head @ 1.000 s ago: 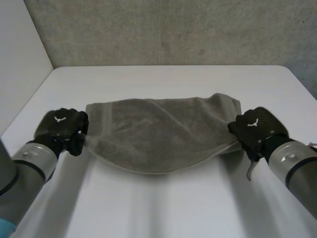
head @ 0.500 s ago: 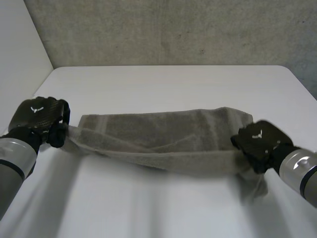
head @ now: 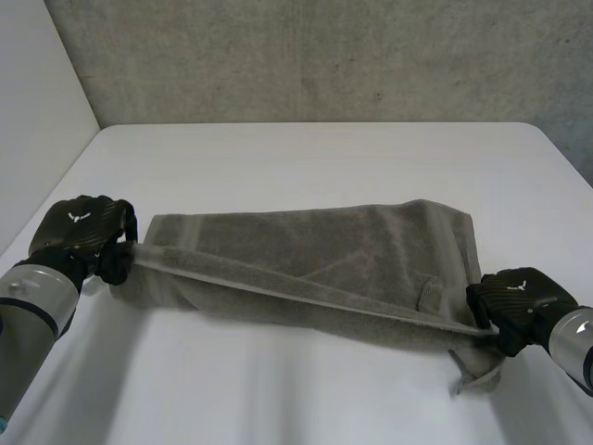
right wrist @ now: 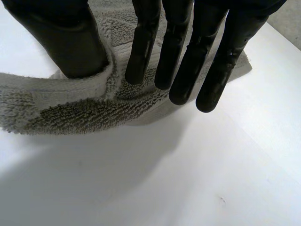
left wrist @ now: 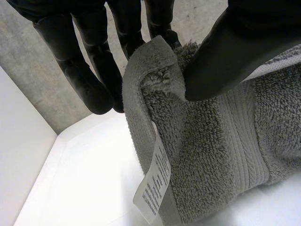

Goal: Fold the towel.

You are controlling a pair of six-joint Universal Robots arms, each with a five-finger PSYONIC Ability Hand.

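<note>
Grey towel is lying mid-table, its front edge hanging taut btwn the hands: left hand is pinching one corner w/ thumb, right hand is gripping the opposite end.

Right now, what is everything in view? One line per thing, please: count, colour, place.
towel: 1, grey, stretched across the near half of the table between the two hands, its near edge raised
care label: 1, white with small print, hanging from the towel's hem just below the left hand's grip
table: 1, white, under the towel
back wall: 1, grey and rough, behind the table's far edge
side wall: 1, white, beside the table on the robot's left
left hand: 1, black, pinching the towel's left-end corner between thumb and fingers
right hand: 1, black, pinching the towel's right end between thumb and straight fingers
arms: 2, grey, left and right, coming in from the near corners
</note>
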